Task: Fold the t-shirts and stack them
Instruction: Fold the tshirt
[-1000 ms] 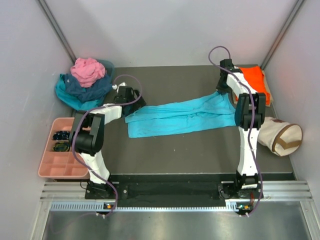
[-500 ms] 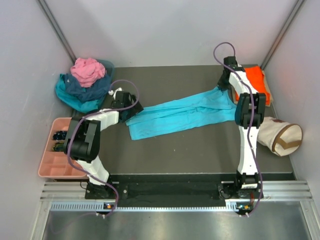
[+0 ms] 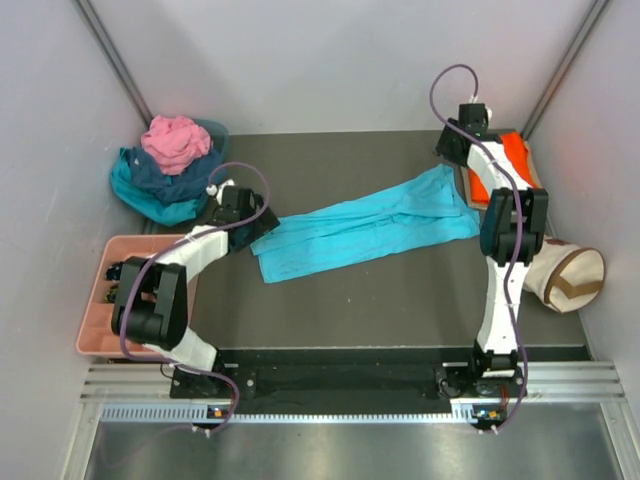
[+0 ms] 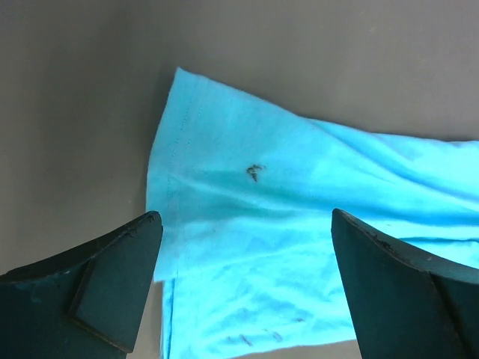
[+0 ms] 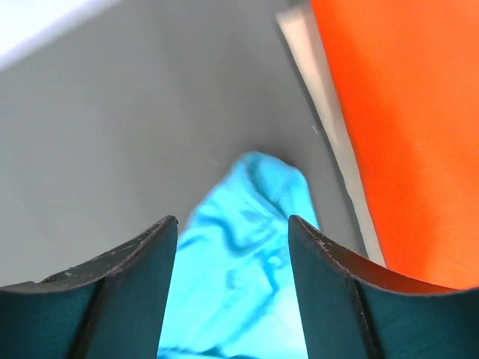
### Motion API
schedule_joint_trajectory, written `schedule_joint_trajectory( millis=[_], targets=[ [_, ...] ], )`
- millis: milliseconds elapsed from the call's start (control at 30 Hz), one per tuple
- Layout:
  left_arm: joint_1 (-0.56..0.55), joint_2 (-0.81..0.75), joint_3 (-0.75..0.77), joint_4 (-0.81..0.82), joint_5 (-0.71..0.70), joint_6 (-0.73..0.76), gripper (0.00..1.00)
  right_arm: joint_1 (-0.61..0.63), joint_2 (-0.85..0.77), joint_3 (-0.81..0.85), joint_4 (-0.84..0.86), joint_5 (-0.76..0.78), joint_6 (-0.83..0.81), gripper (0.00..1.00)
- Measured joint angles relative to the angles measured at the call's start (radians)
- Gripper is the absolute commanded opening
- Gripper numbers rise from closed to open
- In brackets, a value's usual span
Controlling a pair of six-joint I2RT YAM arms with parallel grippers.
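A bright turquoise t-shirt (image 3: 365, 225) lies stretched in a long band across the dark mat, from lower left to upper right. My left gripper (image 3: 250, 225) hovers open over its left end, and in the left wrist view the cloth (image 4: 299, 172) shows between the wide-apart fingers (image 4: 112, 284). My right gripper (image 3: 448, 160) is open just above the shirt's narrow right end (image 5: 247, 262), holding nothing. A folded orange t-shirt (image 3: 510, 165) lies at the back right, beside the right gripper (image 5: 232, 220). Pink (image 3: 175, 140), navy (image 3: 180, 175) and teal (image 3: 135, 190) t-shirts are heaped at the back left.
A cream canvas bag (image 3: 565, 270) with a brown strap lies at the right edge of the mat. A pink compartment tray (image 3: 120, 325) sits on the mat's left end, beside the left arm. Grey walls close in on both sides.
The right gripper has opened and let go of the turquoise shirt's right end, then drawn back toward the far wall. The left arm swung left, its gripper still open over the left end.
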Motion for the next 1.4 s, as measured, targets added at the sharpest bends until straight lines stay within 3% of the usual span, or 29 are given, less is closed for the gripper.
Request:
schedule_joint_trajectory(
  millis=[300,500,733,1000,1167,1400],
  targets=[
    [0.0,-0.164,0.051,-0.065,-0.053,0.029,0.99,0.014,-0.226,-0.1,0.144,-0.133,-0.015,0.65],
    [0.001,-0.185,0.074,-0.056,-0.114,0.057,0.99,0.112,-0.424,-0.351,0.176,-0.17,0.048,0.65],
    [0.005,-0.18,0.077,-0.054,-0.158,0.082,0.99,0.403,-0.698,-0.849,0.254,-0.185,0.207,0.64],
    [0.03,-0.179,0.077,-0.042,-0.162,0.1,0.99,0.687,-0.894,-1.13,0.323,-0.088,0.437,0.63],
    [0.035,-0.179,0.077,-0.026,-0.143,0.099,0.99,0.859,-0.883,-1.183,0.401,0.027,0.57,0.63],
    [0.035,-0.206,0.061,-0.03,-0.109,0.089,0.99,1.009,-0.611,-1.091,0.526,0.112,0.715,0.62]
  ],
)
